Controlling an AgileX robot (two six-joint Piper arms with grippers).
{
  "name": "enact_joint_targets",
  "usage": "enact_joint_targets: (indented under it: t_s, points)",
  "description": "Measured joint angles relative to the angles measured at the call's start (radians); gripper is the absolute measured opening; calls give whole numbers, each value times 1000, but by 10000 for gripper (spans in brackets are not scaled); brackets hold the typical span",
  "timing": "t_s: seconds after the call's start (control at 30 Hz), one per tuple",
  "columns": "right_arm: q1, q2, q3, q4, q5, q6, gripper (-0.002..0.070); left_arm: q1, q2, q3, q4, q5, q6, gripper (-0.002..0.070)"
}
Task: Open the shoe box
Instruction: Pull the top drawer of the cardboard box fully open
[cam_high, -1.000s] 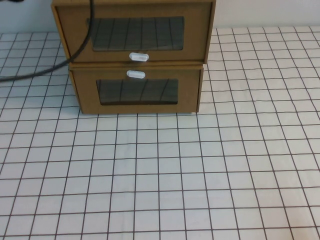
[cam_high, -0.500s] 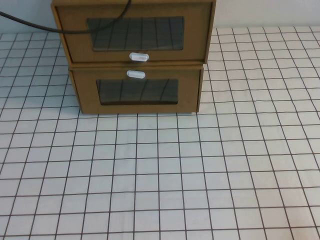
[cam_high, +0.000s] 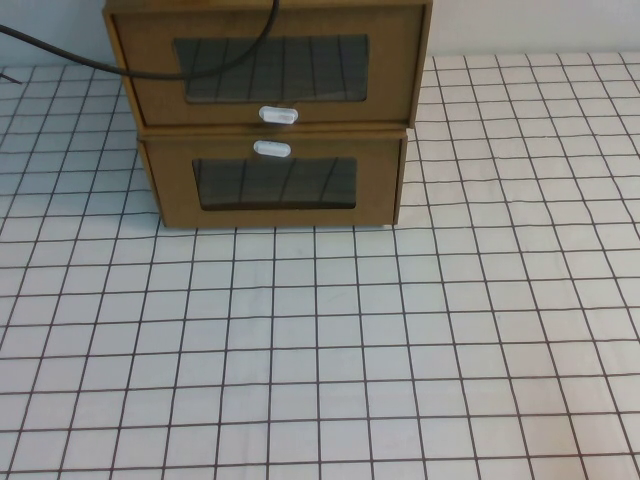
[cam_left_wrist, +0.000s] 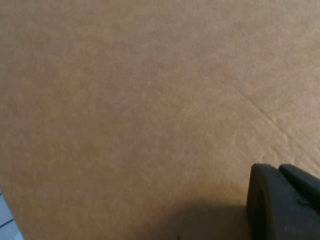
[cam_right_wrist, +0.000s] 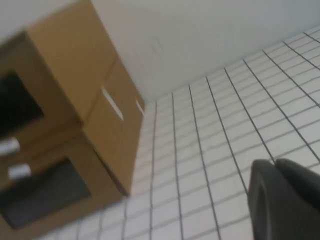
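Note:
Two brown cardboard shoe boxes stand stacked at the back of the table, the upper box on the lower box. Each front has a dark window and a white handle, the upper handle and the lower handle. Both fronts are flush and closed. Neither gripper shows in the high view. My left gripper hovers shut close over a plain cardboard face. My right gripper is shut and holds nothing; it hangs over the table to the right of the boxes.
A black cable droops across the upper box's window from the top left. The table carries a white cloth with a black grid. A pale wall rises behind the boxes.
The black cable has swung up and to the right across the upper box's front. The boxes have not moved.

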Motion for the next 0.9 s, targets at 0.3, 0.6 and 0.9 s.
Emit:
enact_joint_targets:
  t_s: [0.3,0.6,0.9]
  points:
    - [0,0,-19,190,-4,-17,-13,0,0,0,-1,2,-7,-2]
    - [0,373,-336,42,382,-33,-13,0,0,0,-2,2,-15,-2]
    - [32,953,-709,-81,563,-181,-13,0,0,0,-2,0,-39,-2]
